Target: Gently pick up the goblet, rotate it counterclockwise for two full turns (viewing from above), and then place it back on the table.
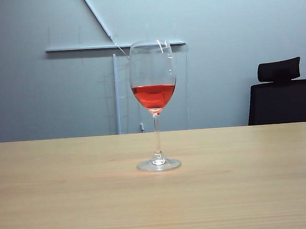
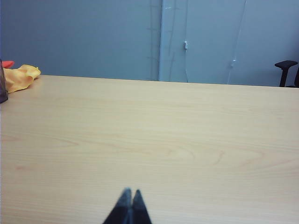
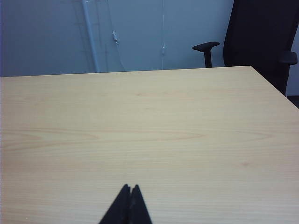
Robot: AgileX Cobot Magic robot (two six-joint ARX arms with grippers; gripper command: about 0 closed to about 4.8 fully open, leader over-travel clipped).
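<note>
Your left gripper (image 2: pixel 129 192) and right gripper (image 3: pixel 130 187) hover over bare table (image 1: pixel 251 191), fingers pressed together; goblet (image 1: pixel 154 101) stands upright at centre, untouched.

Goblet alone mid-surface, both grippers held back from it.

The goblet (image 1: pixel 154 106) stands upright on the surface (image 1: pixel 251 191), midway between its left and right edges. A chair (image 1: pixel 281 93) sits behind the far edge, toward the right. The left gripper (image 2: pixel 128 198) and right gripper (image 3: pixel 129 192), fingers together, hover over the surface. A cloth (image 2: pixel 19 77) lies at the far left edge.
</note>
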